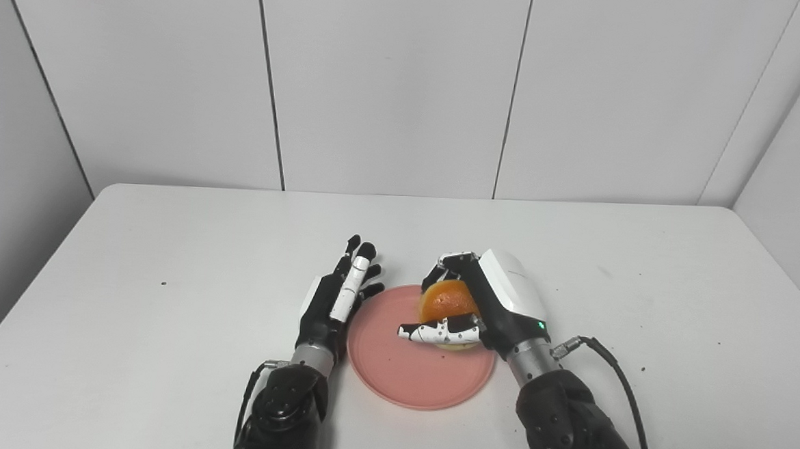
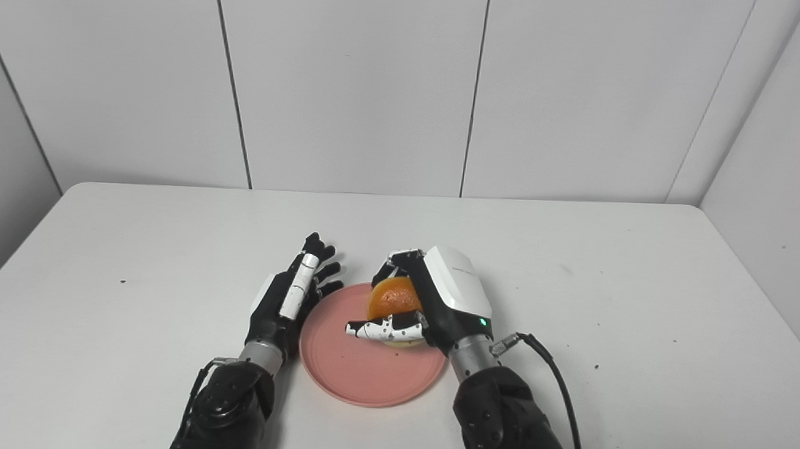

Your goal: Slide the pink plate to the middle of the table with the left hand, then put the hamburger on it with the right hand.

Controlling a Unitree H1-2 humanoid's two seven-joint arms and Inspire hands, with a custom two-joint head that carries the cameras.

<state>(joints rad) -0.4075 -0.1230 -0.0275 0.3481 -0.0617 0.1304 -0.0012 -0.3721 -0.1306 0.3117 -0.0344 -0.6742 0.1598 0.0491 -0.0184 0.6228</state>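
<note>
The pink plate lies near the middle of the white table, toward its near edge. The right hand grips the hamburger, fingers and thumb wrapped around it over the plate's far right part. The left hand holds nothing, fingers straight and slightly apart, just beside the plate's left rim.

No legible text, label, brand or number is found. Faint grey marking is noted on the right hand white cover (too small to be read).
</note>
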